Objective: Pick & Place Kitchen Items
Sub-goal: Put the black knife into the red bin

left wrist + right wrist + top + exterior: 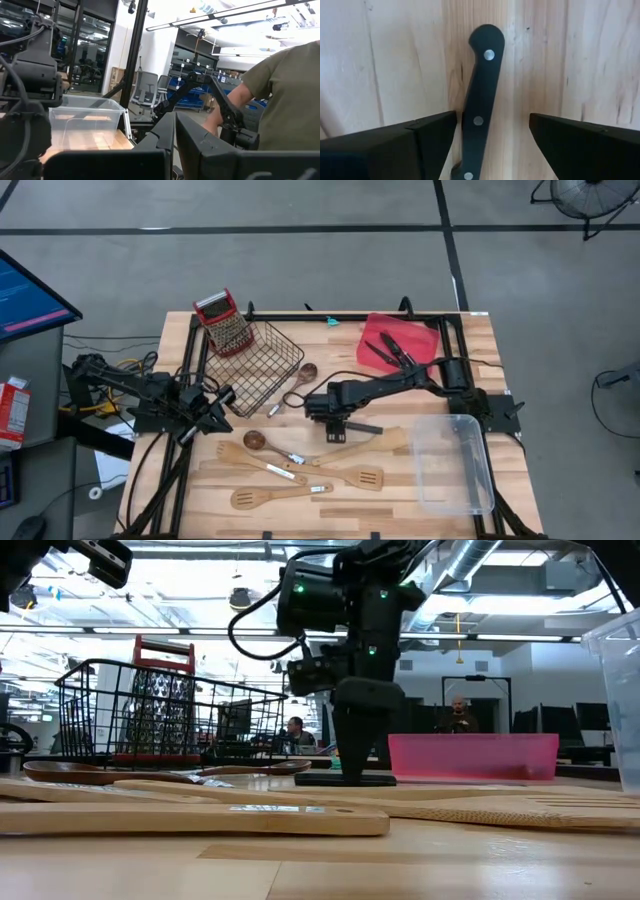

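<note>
High view gives me the whole surface point(440, 490), so I'll take the clear plastic bin point(455, 463) as my landmark. Largest beside it is the black wire basket point(255, 358), well away toward the far left, with a red-topped grater point(224, 323) leaning in it. The red tray point(400, 340) sits beyond the bin and already carries dark utensils. Pale wooden spatulas point(355, 477) lie just left of the bin. The black-handled knife point(360, 427) lies a little farther left, under my right gripper point(333, 428).

My left gripper point(215, 408) waits near the basket, jaws clenched on nothing I can see.

Right wrist view shows what the overhead hides: the knife handle point(479, 107) runs between the spread, released jaws but sits close against one finger point(432, 131), off-centre. I judge I should shift sideways to centre the handle, keep low on the wood, then close across its narrow width.

Low view adds that the gripper stands nearly upright over the knife.
</note>
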